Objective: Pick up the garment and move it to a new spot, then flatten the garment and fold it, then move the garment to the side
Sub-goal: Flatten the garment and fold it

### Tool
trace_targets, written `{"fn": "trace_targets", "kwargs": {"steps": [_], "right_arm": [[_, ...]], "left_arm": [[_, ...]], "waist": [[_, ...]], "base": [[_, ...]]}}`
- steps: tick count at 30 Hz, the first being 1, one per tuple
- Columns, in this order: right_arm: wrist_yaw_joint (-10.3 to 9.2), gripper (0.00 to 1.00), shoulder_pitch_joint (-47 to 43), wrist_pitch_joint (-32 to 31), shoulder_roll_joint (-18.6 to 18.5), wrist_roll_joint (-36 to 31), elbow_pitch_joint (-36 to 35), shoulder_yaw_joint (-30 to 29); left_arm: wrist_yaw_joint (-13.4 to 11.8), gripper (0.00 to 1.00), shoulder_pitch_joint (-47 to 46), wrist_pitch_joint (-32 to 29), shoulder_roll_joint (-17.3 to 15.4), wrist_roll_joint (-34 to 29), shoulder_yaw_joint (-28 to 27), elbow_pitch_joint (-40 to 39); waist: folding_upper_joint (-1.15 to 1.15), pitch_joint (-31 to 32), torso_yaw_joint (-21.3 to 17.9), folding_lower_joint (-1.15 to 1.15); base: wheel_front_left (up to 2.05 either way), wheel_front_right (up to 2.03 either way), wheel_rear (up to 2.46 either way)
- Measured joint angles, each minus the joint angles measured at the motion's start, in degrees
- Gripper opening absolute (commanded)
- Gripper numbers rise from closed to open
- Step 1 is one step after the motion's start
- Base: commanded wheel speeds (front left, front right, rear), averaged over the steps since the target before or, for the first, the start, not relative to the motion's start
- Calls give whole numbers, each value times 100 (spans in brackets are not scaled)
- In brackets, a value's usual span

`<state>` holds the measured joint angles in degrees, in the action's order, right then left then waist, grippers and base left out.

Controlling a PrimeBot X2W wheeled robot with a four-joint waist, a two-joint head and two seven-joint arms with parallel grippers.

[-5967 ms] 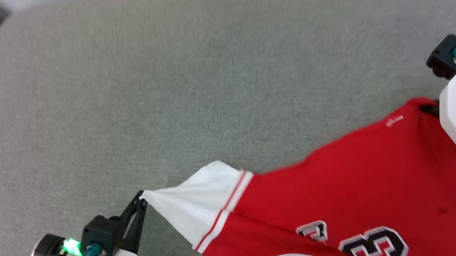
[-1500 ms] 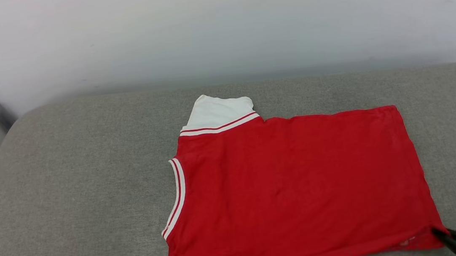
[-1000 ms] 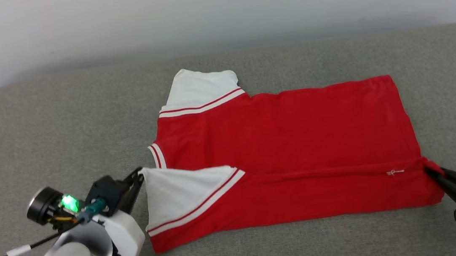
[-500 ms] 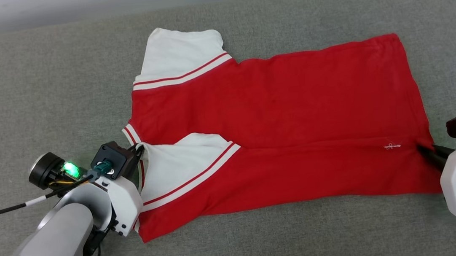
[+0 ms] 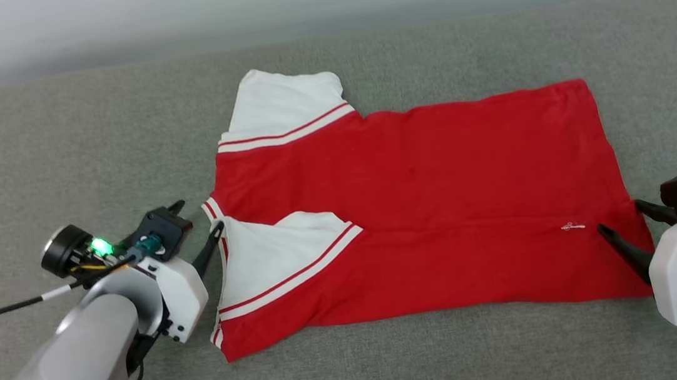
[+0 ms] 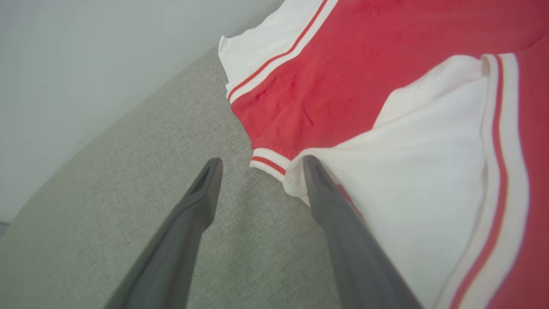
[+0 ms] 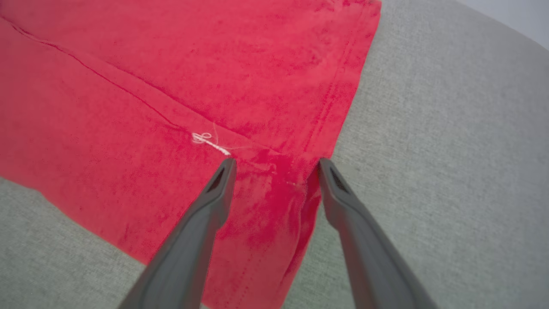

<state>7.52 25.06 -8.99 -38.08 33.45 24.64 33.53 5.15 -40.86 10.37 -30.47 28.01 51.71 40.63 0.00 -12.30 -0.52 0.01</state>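
Step in hand: folding. The left gripper (image 5: 198, 215) and right gripper (image 5: 619, 216) stand spread and empty at the ends of the shirt (image 5: 427, 193), which lies flat on the grey cushion (image 5: 88, 147) (near third folded over). Next, probably: pinch the far edge and fold it nearward.

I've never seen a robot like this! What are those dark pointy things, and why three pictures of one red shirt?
It is a robot with two arms, each ending in a pincer with two long dark fingers. One picture comes from a camera on its head, looking down. The other two come from cameras on its wrists, looking along those fingers: the pointy things. On the grey fabric cushion lies a red jersey T-shirt with white striped sleeves, its near edge folded over onto itself. The left pincer is beside the folded-over sleeve; the right pincer is over the hem corner. Both are open and hold nothing.
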Motion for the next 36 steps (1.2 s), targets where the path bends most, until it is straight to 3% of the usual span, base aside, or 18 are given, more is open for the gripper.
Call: {"fn": "trace_targets", "kwargs": {"steps": [7,23,31,36], "right_arm": [[0,100,-279,152,-96,42,-158,-129],[0,100,-388,80,51,-96,-375,-290],[0,100,-254,33,97,-126,-405,-225],[0,100,-152,38,140,-147,-412,-177]], "left_arm": [[83,100,-313,-443,-307,124,-22,-372],[218,100,-808,-4727,-597,2127,253,-1670],[219,100,-797,-6224,-648,2869,468,-1948],[215,100,-697,-6604,-682,2920,677,-2071]], "waist": [[0,439,91,0],[0,554,67,-1],[0,350,-106,0],[0,180,-211,0]], "base": [[0,0,0],[0,0,0],[0,0,0],[0,0,0]]}}
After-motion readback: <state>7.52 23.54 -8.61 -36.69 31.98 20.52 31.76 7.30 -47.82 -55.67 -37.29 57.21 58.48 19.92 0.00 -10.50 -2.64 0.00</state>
